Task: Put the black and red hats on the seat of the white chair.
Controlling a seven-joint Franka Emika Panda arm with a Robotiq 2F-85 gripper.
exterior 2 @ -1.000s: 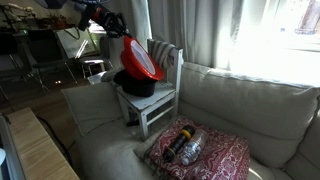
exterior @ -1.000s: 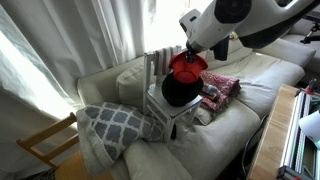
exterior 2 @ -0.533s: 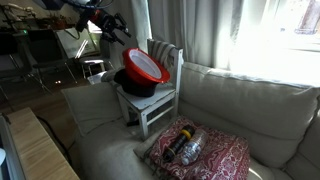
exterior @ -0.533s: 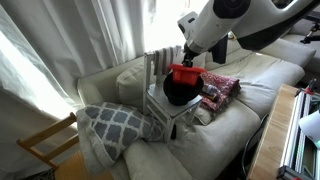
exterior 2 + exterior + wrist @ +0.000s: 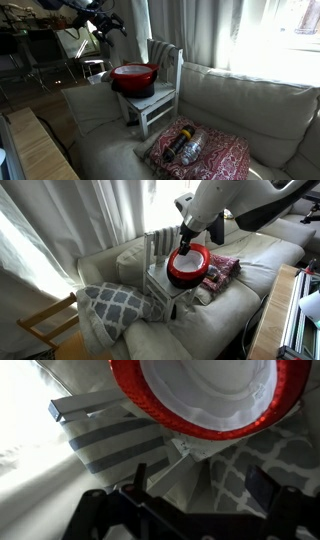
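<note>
Directly below the open, empty pincer (image 5: 189, 233), the red hat (image 5: 187, 266) rests upturned on the black hat (image 5: 140, 91), atop the white chair (image 5: 168, 58).

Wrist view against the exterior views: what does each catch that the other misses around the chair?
Only the wrist view: the tool seen close, its fingers spread with nothing between them. Only the exterior views: the black hat lying under the red one on the seat, and the patterned red cushion on the sofa. Both: the red hat with its white lining facing up, the white chair and the grey patterned pillow.
</note>
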